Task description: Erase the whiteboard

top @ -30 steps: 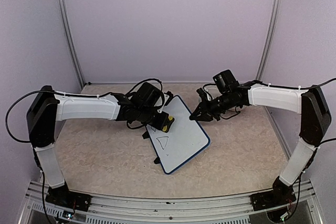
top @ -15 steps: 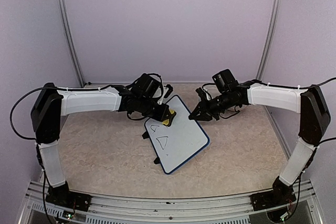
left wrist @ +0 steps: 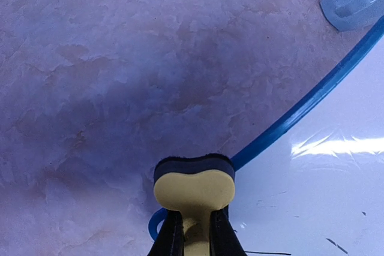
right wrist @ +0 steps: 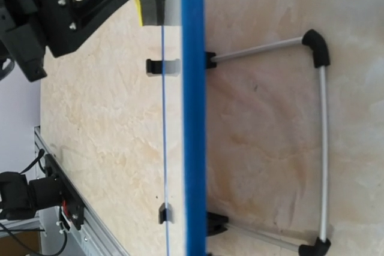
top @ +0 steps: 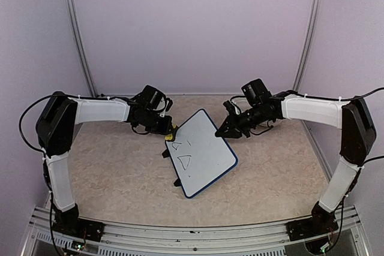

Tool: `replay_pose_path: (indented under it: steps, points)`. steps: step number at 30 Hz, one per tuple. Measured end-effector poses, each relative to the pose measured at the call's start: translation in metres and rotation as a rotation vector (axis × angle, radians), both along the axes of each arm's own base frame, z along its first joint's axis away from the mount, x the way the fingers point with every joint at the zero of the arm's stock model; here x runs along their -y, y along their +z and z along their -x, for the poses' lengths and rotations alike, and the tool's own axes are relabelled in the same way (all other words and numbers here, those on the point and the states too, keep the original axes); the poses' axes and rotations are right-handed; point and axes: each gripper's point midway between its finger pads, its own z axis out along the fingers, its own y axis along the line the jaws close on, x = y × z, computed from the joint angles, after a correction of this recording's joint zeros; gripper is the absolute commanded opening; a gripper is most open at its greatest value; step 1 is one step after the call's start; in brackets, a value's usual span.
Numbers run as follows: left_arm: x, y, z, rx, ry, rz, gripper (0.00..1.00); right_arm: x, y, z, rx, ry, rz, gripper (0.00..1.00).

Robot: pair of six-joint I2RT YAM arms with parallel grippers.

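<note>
The whiteboard (top: 207,148), white with a blue rim, stands tilted at the table's middle. It bears a black triangle (top: 186,162) and small marks (top: 177,144). My left gripper (top: 167,128) is shut on the yellow sponge eraser (top: 171,129), just off the board's upper left edge. In the left wrist view the eraser (left wrist: 194,187) sits between the fingers, beside the blue rim (left wrist: 288,124). My right gripper (top: 230,130) is at the board's upper right edge and appears shut on the rim. In the right wrist view the rim (right wrist: 193,118) is edge-on and the fingers are hidden.
The board's metal wire stand (right wrist: 324,148) with black feet (right wrist: 316,49) rests on the beige table behind it. Two more black feet (top: 179,182) show at the board's left side. Purple walls and metal posts (top: 77,34) enclose the table. A metal rail (top: 192,232) runs along the near edge.
My left gripper has carried the eraser up and left, from the board's upper face to just past its left edge. The small marks it covered now show. The right gripper has stayed put.
</note>
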Motion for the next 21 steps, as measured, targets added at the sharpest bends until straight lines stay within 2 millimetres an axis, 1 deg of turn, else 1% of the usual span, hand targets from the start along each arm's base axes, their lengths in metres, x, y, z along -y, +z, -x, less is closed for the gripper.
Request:
replay_pose_path:
  steps: [4,7,9,13,16,19,21]
  points:
    - [0.001,0.0,0.004,0.002,-0.008,0.003,0.0,-0.001,0.001,0.0,-0.007,0.003,0.0,0.0]
    - [0.008,0.004,0.012,0.005,-0.028,-0.002,0.0,-0.001,0.0,0.001,-0.012,0.005,0.001,0.0]
    - [0.019,0.009,0.021,0.01,-0.053,-0.005,0.0,0.0,0.0,0.001,-0.014,0.005,0.004,0.0]
    - [0.054,0.029,0.039,0.042,-0.122,0.022,0.0,0.0,-0.001,0.001,-0.017,0.005,0.007,0.0]
    - [0.077,0.042,0.054,0.056,-0.161,0.05,0.0,0.0,-0.001,0.001,-0.017,0.006,0.01,0.0]
    - [0.09,0.049,0.066,0.057,-0.185,0.073,0.0,0.0,-0.001,0.001,-0.016,0.007,0.012,0.0]
    - [0.09,0.049,0.068,0.054,-0.176,0.087,0.0,0.0,-0.001,0.001,-0.015,0.007,0.012,0.0]
